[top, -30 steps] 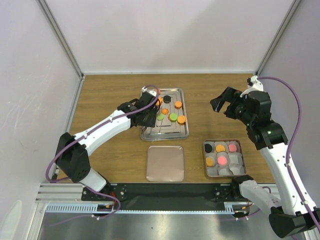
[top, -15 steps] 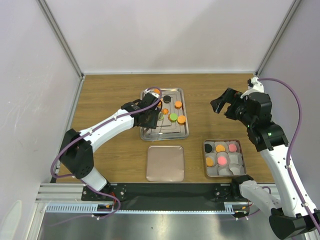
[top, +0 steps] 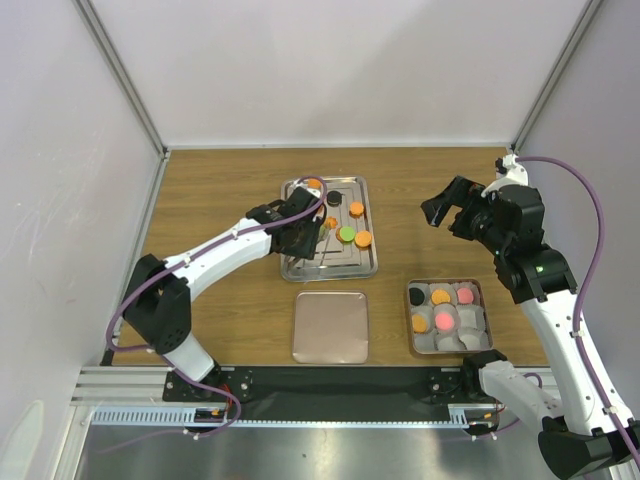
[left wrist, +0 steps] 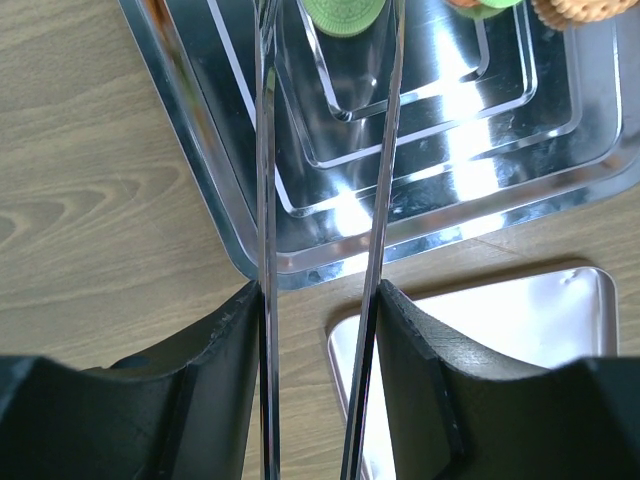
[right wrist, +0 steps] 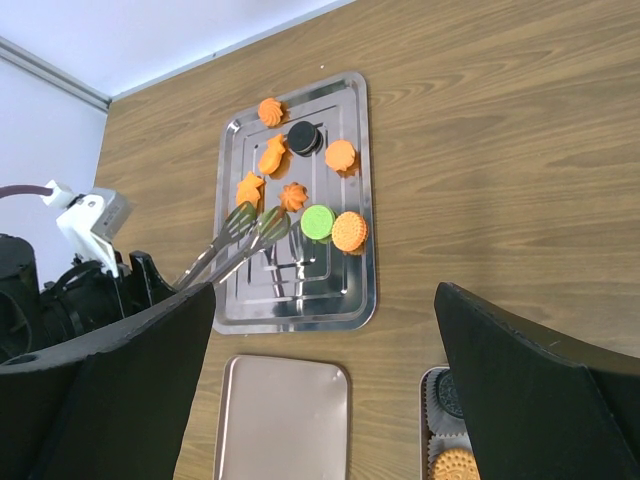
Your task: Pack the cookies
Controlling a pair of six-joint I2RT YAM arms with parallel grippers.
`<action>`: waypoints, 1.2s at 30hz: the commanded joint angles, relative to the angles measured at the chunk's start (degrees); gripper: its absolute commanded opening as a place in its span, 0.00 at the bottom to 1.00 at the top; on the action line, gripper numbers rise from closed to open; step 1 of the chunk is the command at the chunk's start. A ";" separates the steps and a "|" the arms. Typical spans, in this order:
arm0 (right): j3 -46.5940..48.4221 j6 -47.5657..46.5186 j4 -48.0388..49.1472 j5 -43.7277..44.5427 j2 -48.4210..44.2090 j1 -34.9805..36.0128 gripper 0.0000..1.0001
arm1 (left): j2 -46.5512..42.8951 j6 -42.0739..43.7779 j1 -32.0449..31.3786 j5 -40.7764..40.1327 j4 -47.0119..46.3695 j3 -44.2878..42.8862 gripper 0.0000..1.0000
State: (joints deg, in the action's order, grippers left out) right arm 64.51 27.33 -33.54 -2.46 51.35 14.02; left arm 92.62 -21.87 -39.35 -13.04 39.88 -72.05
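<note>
Our left tool [left wrist: 320,300] is clamped on the tongs [right wrist: 225,250], whose tips sit either side of a green cookie [left wrist: 345,12] on the tray [right wrist: 300,300]. Several other cookies [right wrist: 349,231] lie there unpacked. The lid [top: 331,327] rests on the worktop [top: 220,180]. In the near-right box [top: 484,318], five cups look filled and the near row empty. Our right tool [top: 450,213] hangs wide and empty. We judge the packing roughly half done.

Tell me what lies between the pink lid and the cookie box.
Only bare table separates the lid from the box; the top view shows it.
</note>
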 commanded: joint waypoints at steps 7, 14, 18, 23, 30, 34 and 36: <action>0.00 -0.35 2.16 0.35 -0.73 0.04 1.00 | 1.07 1.92 0.07 1.17 -2.70 0.86 0.51; 0.00 -0.26 2.25 0.26 -0.64 0.04 1.00 | 1.25 2.44 0.07 1.44 -2.61 0.69 0.46; 0.09 -0.17 2.43 0.35 -0.64 -0.05 1.00 | 0.46 2.79 0.15 1.00 -1.74 0.33 0.41; 0.35 -0.09 2.25 0.26 -0.55 0.04 1.00 | -2.53 3.32 0.07 0.03 -0.24 -0.90 0.38; 0.35 0.26 2.69 0.35 -0.64 -0.05 1.00 | -5.69 3.50 -1.95 -1.29 1.96 -2.83 0.38; 0.35 0.53 2.69 0.17 -0.46 0.04 1.00 | -7.10 3.41 -3.27 -1.82 3.01 -3.97 0.38; 0.53 0.62 2.69 0.17 -0.46 0.13 1.00 | -7.89 3.32 -4.15 -1.99 3.45 -4.32 0.38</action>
State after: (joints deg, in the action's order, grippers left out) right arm 64.51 27.38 -33.50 -2.44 51.35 14.02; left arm 88.25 -19.40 -42.19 -13.54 42.98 -73.38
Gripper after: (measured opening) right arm 0.994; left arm 0.394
